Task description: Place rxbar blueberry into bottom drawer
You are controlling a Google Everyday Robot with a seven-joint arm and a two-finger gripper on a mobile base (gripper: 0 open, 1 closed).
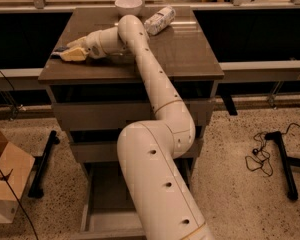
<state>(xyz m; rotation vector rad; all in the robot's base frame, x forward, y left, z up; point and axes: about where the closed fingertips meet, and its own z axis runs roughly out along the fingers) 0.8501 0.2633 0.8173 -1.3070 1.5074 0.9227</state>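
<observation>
My gripper (70,53) is at the left edge of the cabinet top (190,54), low over the surface, with the arm reaching across from the lower right. A small dark blue sliver, the rxbar blueberry (59,49), shows at the gripper's tip, mostly hidden by it. I cannot tell if it is held or just lies there. The bottom drawer (92,221) is pulled out near the floor. Its grey tray is partly hidden by my arm.
A white bowl (128,5) stands at the back of the cabinet top and a white bottle (159,20) lies on its side to its right. A cardboard box (5,184) is on the floor at left. Black stand legs (285,164) and a cable (257,156) are on the floor at right.
</observation>
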